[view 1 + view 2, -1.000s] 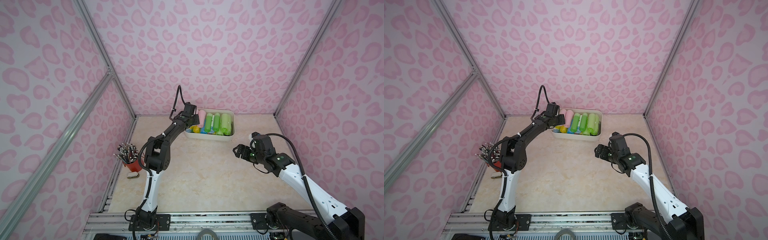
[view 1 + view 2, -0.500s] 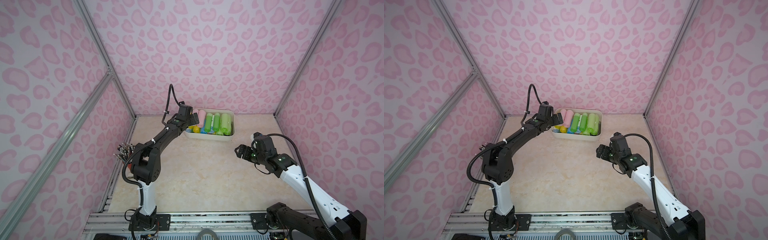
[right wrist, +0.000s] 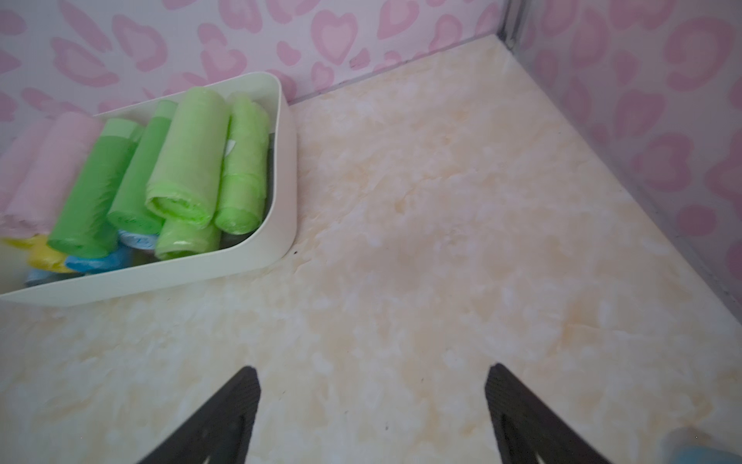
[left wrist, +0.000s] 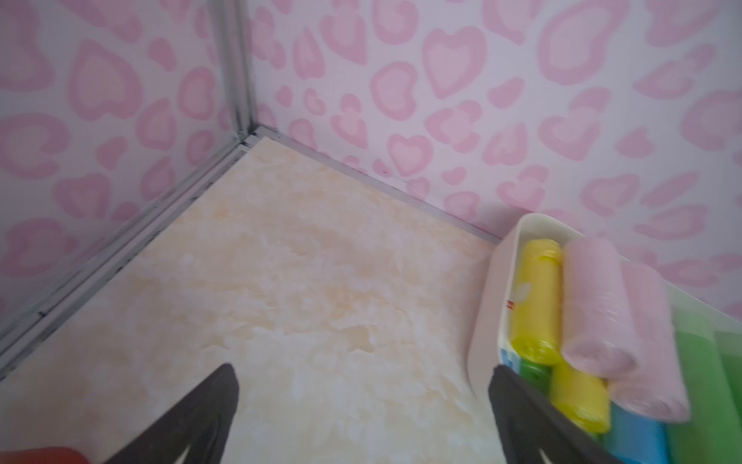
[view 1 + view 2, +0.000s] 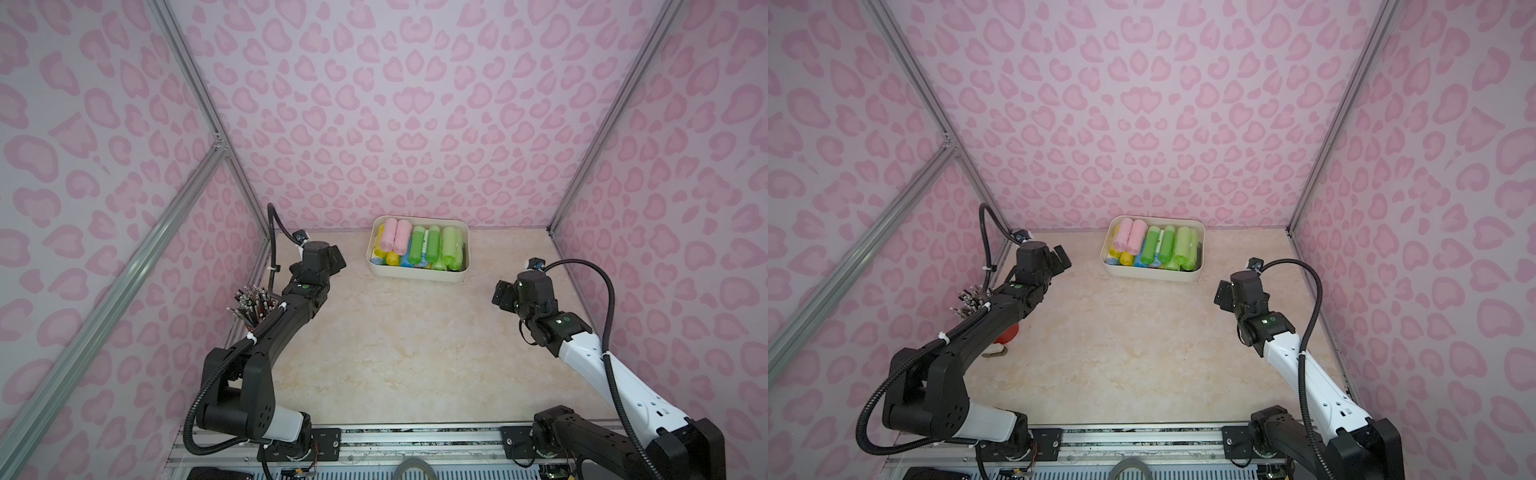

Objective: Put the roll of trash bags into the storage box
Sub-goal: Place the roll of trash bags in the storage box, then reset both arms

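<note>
The cream-white storage box (image 5: 415,275) (image 5: 1149,275) stands at the back of the table, against the rear wall. Several rolls of trash bags fill it: two pink rolls (image 5: 395,236) (image 4: 594,305) on top at its left end, green rolls (image 5: 432,244) (image 3: 188,160) to their right, yellow and blue ones underneath. My left gripper (image 5: 337,259) (image 4: 363,369) hovers open and empty left of the box, one finger near the box's end wall (image 4: 488,321). My right gripper (image 5: 500,293) (image 3: 371,369) is open and empty over bare table, right of and nearer than the box.
A red cup (image 5: 1008,332) bristling with pencils (image 5: 251,305) stands by the left wall, partly hidden behind my left forearm. Pink heart-patterned walls close in the table on three sides. The marbled tabletop (image 5: 407,345) lies between the two arms.
My left gripper has drawn back from over the box's left end, leftward and nearer, and its jaws have opened. The right arm has barely moved.
</note>
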